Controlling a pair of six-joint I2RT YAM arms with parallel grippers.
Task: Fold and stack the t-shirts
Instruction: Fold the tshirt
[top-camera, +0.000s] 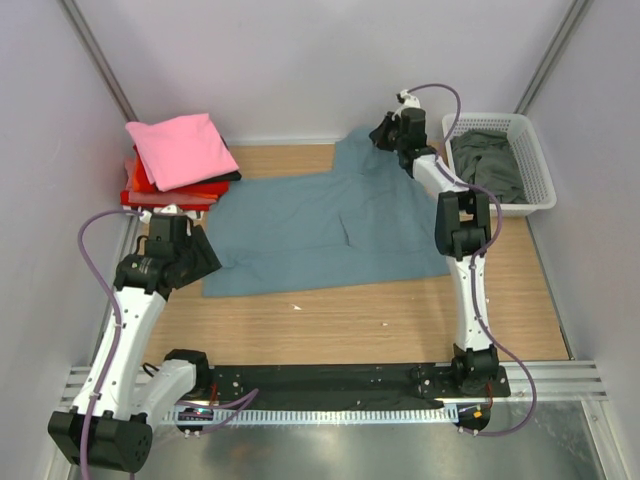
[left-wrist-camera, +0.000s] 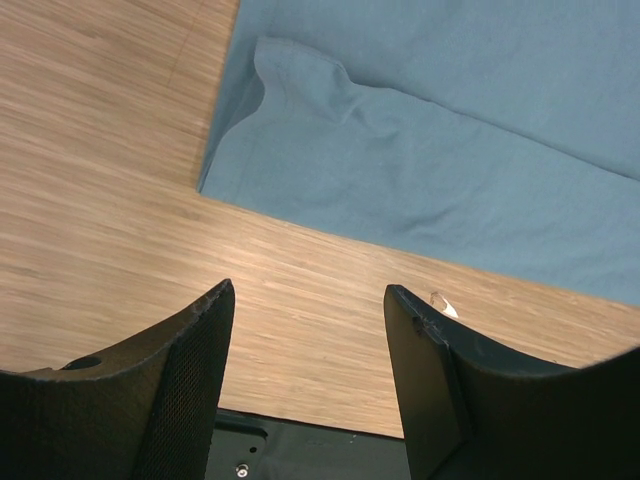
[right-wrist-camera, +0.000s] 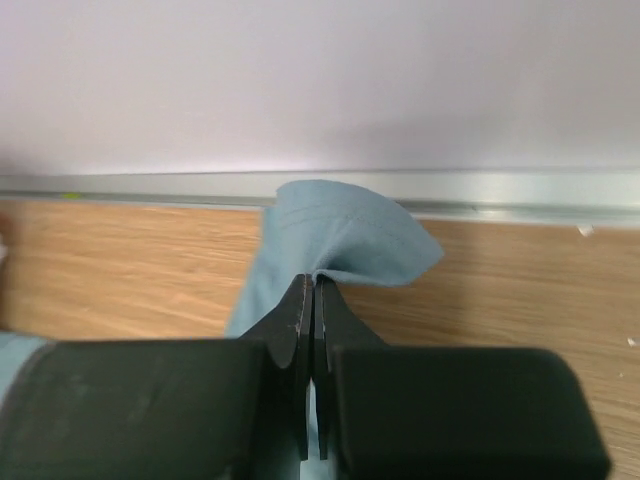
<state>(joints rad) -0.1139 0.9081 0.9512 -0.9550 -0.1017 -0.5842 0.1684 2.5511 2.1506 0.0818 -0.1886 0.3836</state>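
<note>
Large, half-spread slate-blue t-shirt (top-camera: 300, 230)

1 white plastic lattice basket (top-camera: 537, 165) sits on the wooden bench (top-camera: 380, 320), just to the right of the right end effector (top-camera: 378, 133), near the pale back wall (top-camera: 320, 60).

- The left pincer (left-wrist-camera: 310, 300) is spread wide, with bare wood showing between its two dark fingers (left-wrist-camera: 190, 380).
- A slate-blue t-shirt (left-wrist-camera: 450, 150) lies flat on the desk (left-wrist-camera: 100, 200), apart from the fingers. Its near corner is rumpled into a low ridge.
- A white fleck (left-wrist-camera: 448, 309) sits just off the cloth's edge.
- A black plate (left-wrist-camera: 300, 450) lies at the bottom.
</note>
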